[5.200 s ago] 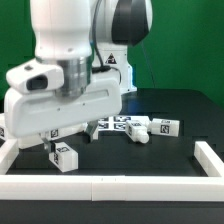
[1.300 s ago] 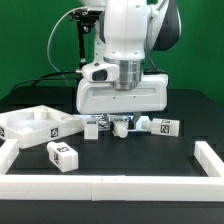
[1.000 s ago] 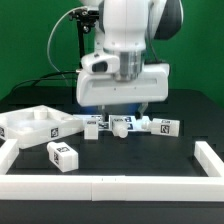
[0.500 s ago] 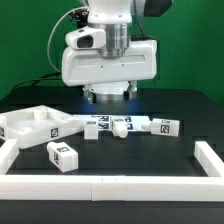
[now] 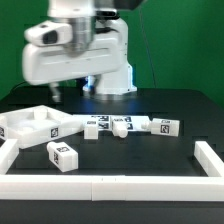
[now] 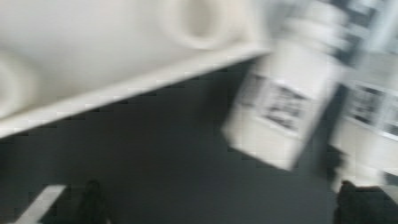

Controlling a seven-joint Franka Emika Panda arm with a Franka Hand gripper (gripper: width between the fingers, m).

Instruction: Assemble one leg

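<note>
End effector (image 5: 70, 88) lifted away, blocky white tagged leg (image 5: 62, 155) lying loose

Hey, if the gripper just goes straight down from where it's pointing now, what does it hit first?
Most likely bare table, not a part. In the blurred wrist view, dark tabletop lies ahead of the open gripper, with the wide panel on one side and a leg on the other. Depth's unclear.
</note>
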